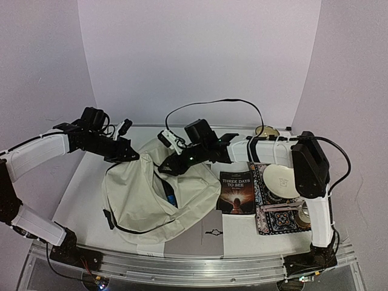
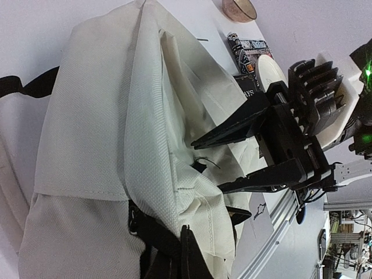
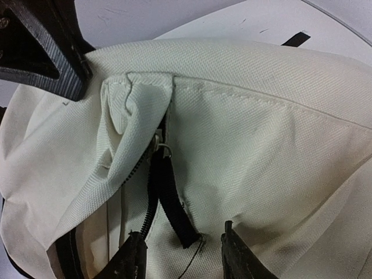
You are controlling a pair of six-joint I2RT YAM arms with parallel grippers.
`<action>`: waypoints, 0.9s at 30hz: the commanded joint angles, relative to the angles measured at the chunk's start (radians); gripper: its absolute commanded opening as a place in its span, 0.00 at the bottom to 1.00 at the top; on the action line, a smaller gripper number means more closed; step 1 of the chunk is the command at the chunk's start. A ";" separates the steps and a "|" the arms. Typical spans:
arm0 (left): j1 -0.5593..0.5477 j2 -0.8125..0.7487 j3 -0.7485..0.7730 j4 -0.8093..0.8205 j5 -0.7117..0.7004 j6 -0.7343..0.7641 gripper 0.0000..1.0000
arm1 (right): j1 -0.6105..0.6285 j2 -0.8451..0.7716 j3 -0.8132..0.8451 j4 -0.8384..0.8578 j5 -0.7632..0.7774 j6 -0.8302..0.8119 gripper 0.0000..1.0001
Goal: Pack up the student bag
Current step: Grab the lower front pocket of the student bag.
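Looking down from the top camera, the student bag (image 1: 151, 200) is a big soft cream cloth backpack with black straps and zips. It lies in the middle of the white table (image 1: 79, 194), a little to the left. The left gripper (image 1: 130, 156) is clamped on the bag's far left edge. The right gripper (image 1: 165, 168) hangs over the far end of the zip. The bag's mouth is open part way, and a small blue thing (image 1: 171, 199) shows inside; I cannot tell what it is. To the right of the bag lies a dark paperback book (image 1: 236, 192). Next to it is a patterned cloth (image 1: 270, 221) with a round white dish (image 1: 280, 180) on it. A flat grey case (image 1: 206, 237) sits at the near edge, touching the bag.

From the left wrist camera, the left gripper (image 2: 174, 250) pinches a fold of the cream cloth tight. Across from it, the right gripper (image 2: 208, 164) has its two fingers spread apart, with the thin black zip pull (image 2: 197, 167) between them.

From the right wrist camera, the zip pull (image 3: 171, 203) hangs down from a small metal ring. It sits between the open fingertips and is not squeezed.

I think the packing has only just begun — the bag is held and part way open, but the book and the other things wait outside. What is left is to open the bag wider, put the things in and zip it up.
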 commanded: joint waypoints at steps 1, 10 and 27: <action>-0.002 -0.031 0.060 0.090 0.053 0.010 0.00 | 0.001 0.022 0.057 -0.012 -0.055 -0.039 0.46; -0.001 -0.021 0.065 0.090 0.059 0.003 0.00 | 0.013 0.056 0.099 -0.012 -0.009 -0.086 0.48; -0.002 -0.036 0.059 0.088 -0.029 -0.010 0.00 | 0.066 -0.022 0.028 -0.016 0.229 -0.164 0.00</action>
